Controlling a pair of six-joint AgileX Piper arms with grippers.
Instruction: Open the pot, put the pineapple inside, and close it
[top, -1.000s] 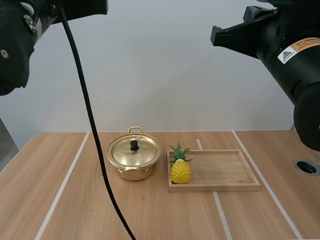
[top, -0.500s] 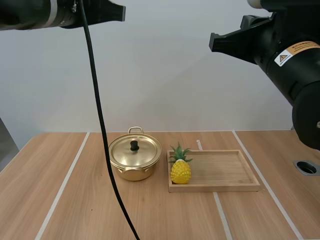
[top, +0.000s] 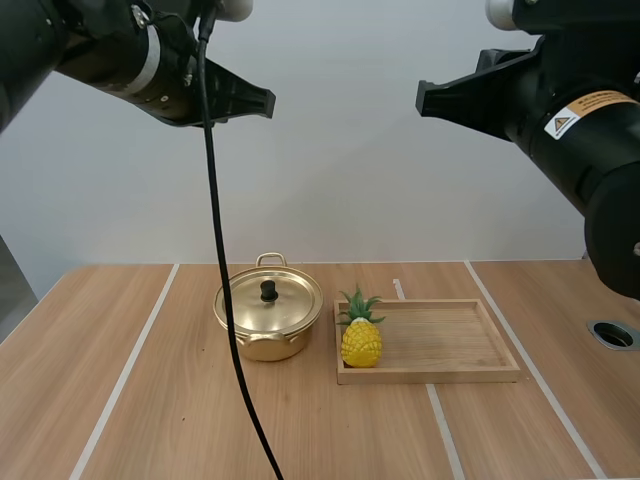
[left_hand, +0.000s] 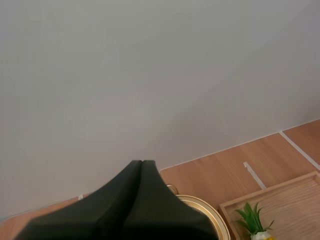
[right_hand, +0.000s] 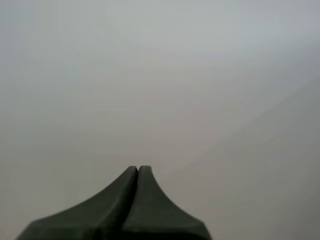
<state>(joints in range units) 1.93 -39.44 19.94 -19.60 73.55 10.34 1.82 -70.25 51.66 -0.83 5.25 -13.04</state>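
on the wooden table (top: 150, 400), the gold pot (top: 262, 335) sits with its lid (top: 285, 300) on, black knob (top: 268, 291) in the middle of it. just beside the pot is a wooden tray (top: 450, 345). the pineapple (top: 361, 340) stands upright in the end of the tray nearest the pot, green leaves up. looks like a small gap between pineapple and pot, so they're close but not touching.

both arms are way up high, well apart from the pot and the tray. the left gripper (left_hand: 142, 163) has its fingers pressed together into one dark wedge, gripping nothing. from its wrist camera you can see the pot's rim and the pineapple leaves past the tip. the right gripper (right_hand: 138, 168) is the same deal, fingers closed flat against each other with nothing between them.
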